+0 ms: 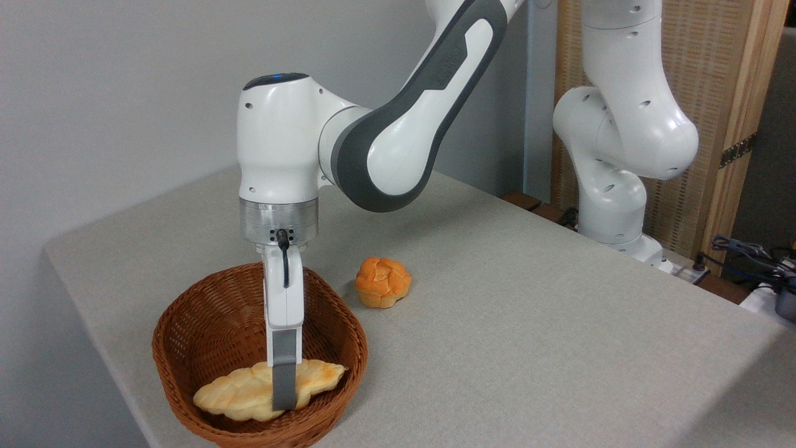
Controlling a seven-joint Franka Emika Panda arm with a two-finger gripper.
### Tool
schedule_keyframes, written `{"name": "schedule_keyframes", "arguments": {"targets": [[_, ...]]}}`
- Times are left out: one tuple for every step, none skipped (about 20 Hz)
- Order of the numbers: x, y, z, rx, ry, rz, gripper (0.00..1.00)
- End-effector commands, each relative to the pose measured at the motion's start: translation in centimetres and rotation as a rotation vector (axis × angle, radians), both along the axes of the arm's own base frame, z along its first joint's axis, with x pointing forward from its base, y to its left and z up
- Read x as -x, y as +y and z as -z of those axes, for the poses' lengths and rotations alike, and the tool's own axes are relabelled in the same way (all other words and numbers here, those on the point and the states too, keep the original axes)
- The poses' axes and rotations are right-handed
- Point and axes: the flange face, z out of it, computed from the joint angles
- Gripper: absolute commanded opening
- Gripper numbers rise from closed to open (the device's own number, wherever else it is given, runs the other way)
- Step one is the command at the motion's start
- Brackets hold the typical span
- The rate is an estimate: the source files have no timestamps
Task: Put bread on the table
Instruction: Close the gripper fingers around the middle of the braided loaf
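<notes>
Grey-beige desk carries a brown wicker basket near its front-left edge, an orange bun just beside it.

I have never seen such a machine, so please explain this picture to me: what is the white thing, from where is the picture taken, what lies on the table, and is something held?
The white thing is a robot arm with joints, bolted at the far right edge of the table. One fixed camera looks at it from the front, slightly from above. At the arm's end is the gripper, a hand with two flat fingers; only the near grey finger shows clearly. It reaches down into a brown wicker basket, across the middle of the long pale braided bread, which lies on the basket's bottom. Whether the fingers already squeeze the loaf cannot be told, since one finger hides the other. Beside the basket, on the grey cloth-like tabletop, sits a small round orange bun.
</notes>
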Motion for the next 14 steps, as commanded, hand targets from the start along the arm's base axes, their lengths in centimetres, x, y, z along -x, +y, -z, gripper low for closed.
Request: {"name": "schedule_keyframes", "arguments": {"targets": [[0.4,0.3,-1.0,0.034,0.007,-0.028,0.28],[0.5,0.3,-1.2,0.048,0.023,-0.042,0.28],[0.8,0.4,-2.0,0.056,0.032,-0.048,0.29],[1.0,0.5,-2.4,0.054,0.039,-0.05,0.29],[1.1,0.5,-2.6,0.055,0.042,-0.052,0.28],[1.2,0.5,-2.8,0.056,0.042,-0.053,0.29],[1.3,0.5,-2.9,0.061,0.045,-0.057,0.29],[1.5,0.6,-3.4,0.069,0.048,-0.063,0.28],[1.6,0.5,-3.5,0.07,0.055,-0.065,0.29],[1.8,0.5,-4.0,0.07,0.057,-0.066,0.28],[2.0,0.3,-4.3,0.071,0.061,-0.065,0.28],[2.1,-0.4,-4.3,0.084,0.067,-0.065,0.28],[2.4,-0.8,-5.0,0.11,0.06,-0.076,0.28],[2.7,-0.8,-6.1,0.138,0.048,-0.085,0.28]]}}
